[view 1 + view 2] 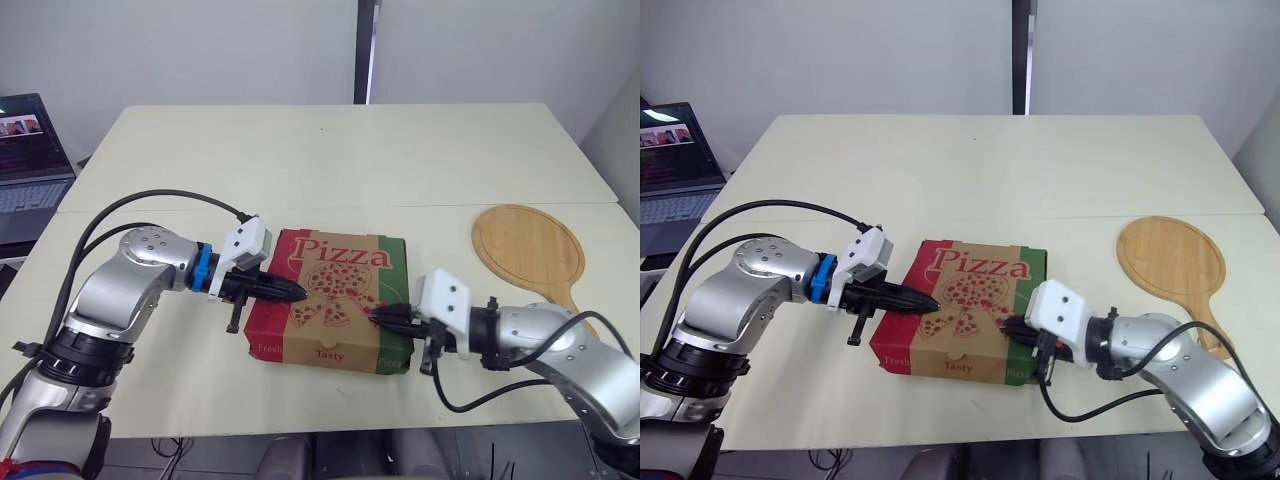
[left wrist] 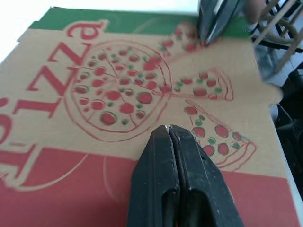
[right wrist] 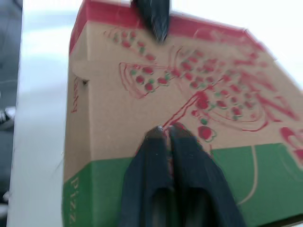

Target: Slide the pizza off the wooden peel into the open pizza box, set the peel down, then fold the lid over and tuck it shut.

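Fingers [image 2: 156, 179] together, tips on pizza box [image 1: 335, 300].

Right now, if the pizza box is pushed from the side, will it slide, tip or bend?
The pizza box is low and flat on the table, so it would probably slide, not tip. Its lid looks like thin cardboard, so it may sag under hard pressing.

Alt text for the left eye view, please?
A closed red-and-green printed cardboard pizza box sits on the cream table, with the left gripper and right gripper both shut, tips on its top. The round wooden peel lies empty at the robot's right.
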`<control>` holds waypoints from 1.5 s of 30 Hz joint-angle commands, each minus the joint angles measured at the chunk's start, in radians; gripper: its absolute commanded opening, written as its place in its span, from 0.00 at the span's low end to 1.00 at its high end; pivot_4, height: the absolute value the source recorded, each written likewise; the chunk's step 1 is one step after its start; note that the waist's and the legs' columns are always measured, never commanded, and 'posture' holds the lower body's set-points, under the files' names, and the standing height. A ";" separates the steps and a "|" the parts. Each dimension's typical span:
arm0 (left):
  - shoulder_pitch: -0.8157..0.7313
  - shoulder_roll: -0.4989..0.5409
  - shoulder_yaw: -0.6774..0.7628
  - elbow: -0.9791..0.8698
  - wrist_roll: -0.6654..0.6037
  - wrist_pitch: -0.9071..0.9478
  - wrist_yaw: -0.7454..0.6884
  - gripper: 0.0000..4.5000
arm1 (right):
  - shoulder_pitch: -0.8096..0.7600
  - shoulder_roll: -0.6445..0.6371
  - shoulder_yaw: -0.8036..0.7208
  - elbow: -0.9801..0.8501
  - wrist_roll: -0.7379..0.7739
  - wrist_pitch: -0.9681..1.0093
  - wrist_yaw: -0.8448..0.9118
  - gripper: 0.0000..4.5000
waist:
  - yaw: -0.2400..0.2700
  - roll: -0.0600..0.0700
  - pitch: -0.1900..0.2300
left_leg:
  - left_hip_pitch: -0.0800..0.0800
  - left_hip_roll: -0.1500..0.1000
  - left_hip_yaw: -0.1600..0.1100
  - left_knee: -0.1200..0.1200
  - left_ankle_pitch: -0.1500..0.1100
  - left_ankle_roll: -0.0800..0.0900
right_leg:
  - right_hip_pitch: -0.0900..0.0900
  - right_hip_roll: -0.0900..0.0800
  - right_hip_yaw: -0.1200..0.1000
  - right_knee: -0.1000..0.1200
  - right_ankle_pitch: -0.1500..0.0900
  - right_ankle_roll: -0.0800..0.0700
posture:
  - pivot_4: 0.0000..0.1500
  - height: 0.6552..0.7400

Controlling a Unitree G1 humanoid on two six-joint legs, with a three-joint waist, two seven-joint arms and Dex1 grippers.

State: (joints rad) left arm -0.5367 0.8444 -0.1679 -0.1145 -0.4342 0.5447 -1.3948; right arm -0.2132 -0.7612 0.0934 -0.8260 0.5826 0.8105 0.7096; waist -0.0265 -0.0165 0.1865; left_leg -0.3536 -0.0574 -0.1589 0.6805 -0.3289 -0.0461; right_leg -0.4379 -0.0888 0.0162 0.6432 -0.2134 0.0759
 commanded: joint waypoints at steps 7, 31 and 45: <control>-0.040 -0.022 -0.002 0.021 0.016 -0.032 -0.017 0.00 | 0.016 -0.117 0.051 -0.110 -0.032 -0.023 0.015 0.69 | 0.000 0.000 0.000 | 0.001 0.000 0.001 0.000 -0.001 0.002 | 0.000 0.000 0.000 0.000 0.000 0.000 | 1.00 0.94; 0.015 -0.017 -0.088 -0.082 0.076 -0.095 -0.041 0.00 | 0.043 -0.052 0.152 -0.072 -0.230 -0.105 -0.005 0.69 | 0.000 0.000 0.000 | 0.000 0.000 0.001 0.000 0.000 0.000 | 0.000 0.000 0.001 0.000 0.000 0.000 | 1.00 0.94; 0.018 -0.039 -0.094 -0.039 0.105 -0.143 -0.028 0.00 | 0.103 -0.071 -0.156 -0.077 0.038 0.016 0.005 0.69 | 0.001 0.000 0.000 | 0.007 0.000 0.001 0.000 -0.002 0.004 | 0.008 0.000 0.000 0.000 0.000 0.000 | 1.00 0.94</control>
State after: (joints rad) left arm -0.5239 0.8057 -0.2527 -0.1568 -0.3462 0.4076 -1.4275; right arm -0.0889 -0.8299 -0.0550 -0.8943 0.6122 0.8264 0.7289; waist -0.0252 -0.0169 0.1862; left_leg -0.3460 -0.0573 -0.1582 0.6802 -0.3309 -0.0425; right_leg -0.4298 -0.0888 0.0163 0.6428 -0.2136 0.0760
